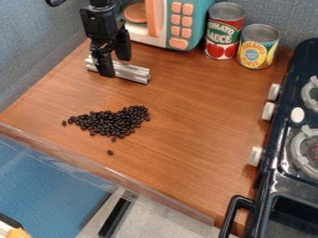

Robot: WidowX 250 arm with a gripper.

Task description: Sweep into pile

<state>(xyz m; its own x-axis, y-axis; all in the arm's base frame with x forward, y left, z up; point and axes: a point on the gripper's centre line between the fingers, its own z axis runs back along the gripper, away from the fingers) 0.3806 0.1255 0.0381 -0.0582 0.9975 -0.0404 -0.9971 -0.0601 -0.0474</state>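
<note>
At the upper left of the camera view, the black gripper (pixel 114 66) hangs low over the wooden counter, shut on a silver metal bar (pixel 135 73). One finger covers part of the bar's near side, and the other stands at its far side. The bar lies level, slanting down to the right, at or just above the counter. Nearer the front edge, black beans (pixel 115 122) form a loose, uneven patch with a tail toward the left. A single bean (pixel 110 152) lies apart below them.
A toy microwave (pixel 180 23) stands behind the gripper. Two cans, a red one (pixel 223 31) and a yellow one (pixel 257 47), are at the back right. Along the right side is a black toy stove (pixel 273 162) with white knobs. The wooden counter (pixel 186 135) ends at a clear-edged front rim.
</note>
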